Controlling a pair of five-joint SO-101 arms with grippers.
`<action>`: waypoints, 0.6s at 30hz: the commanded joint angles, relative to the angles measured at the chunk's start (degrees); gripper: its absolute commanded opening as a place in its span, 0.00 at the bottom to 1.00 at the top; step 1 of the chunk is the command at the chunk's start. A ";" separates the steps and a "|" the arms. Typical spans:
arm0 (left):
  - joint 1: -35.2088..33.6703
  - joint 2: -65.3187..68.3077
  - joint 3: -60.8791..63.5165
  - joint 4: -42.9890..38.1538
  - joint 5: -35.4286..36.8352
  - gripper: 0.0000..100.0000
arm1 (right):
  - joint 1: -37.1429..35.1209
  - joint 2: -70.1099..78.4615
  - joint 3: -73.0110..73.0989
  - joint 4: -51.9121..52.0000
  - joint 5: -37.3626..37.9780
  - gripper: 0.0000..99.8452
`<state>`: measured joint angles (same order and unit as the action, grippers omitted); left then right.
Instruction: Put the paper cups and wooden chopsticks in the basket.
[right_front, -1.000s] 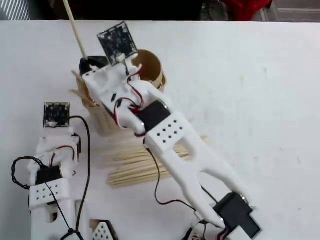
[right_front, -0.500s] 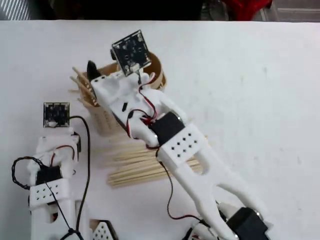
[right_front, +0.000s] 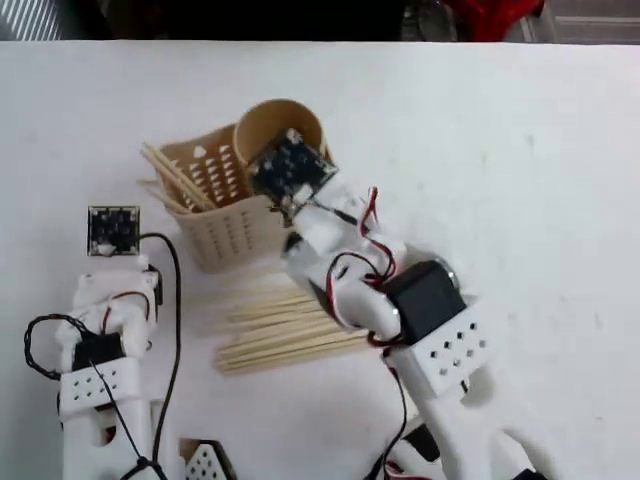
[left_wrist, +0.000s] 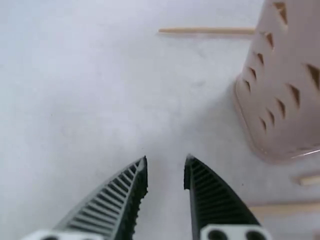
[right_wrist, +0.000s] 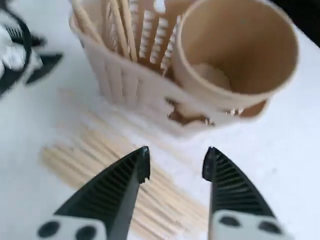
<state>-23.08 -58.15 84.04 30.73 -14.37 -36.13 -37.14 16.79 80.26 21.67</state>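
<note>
We see the basket (right_front: 215, 235) standing on the white table (right_front: 520, 150), toward 10 o'clock from the middle of the high view. A paper cup (right_front: 265, 120) sits at the basket's 1 o'clock corner, mouth up and tilted. From the right wrist view it seems to rest inside the basket, though the blur there leaves us unsure how deep. A few standing chopsticks (right_front: 172, 176) lean out over the rim on the basket's 10 o'clock side. The loose pile of chopsticks (right_front: 280, 335) lies flat on the table at 5 o'clock from the basket, just beside its base. The right arm (right_front: 425, 315) stretches in from 5 o'clock across the end of that pile, its wrist near the basket's 3 o'clock wall. The right gripper (right_wrist: 175, 165) hangs over the pile with its jaws only partly open and nothing between them. The left arm (right_front: 100, 340) is at 8 o'clock from the basket, apart from it. The left gripper (left_wrist: 166, 167) is low over bare table with only a narrow gap between its jaws, holding nothing. The basket wall is near it, and a single chopstick (left_wrist: 207, 31) lies flat with one end by the basket.
</note>
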 joint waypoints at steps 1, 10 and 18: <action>0.57 0.40 -0.44 -1.58 -0.70 0.14 | 3.82 1.19 2.20 6.99 9.14 0.22; 0.48 0.40 -0.26 -1.58 -0.70 0.14 | 0.92 1.98 35.69 -17.71 25.05 0.21; 0.57 0.40 -0.26 -1.58 -0.70 0.14 | -0.22 2.33 44.75 -33.71 27.34 0.19</action>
<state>-23.08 -58.15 84.04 30.73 -14.37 -35.96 -34.24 61.36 49.76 48.40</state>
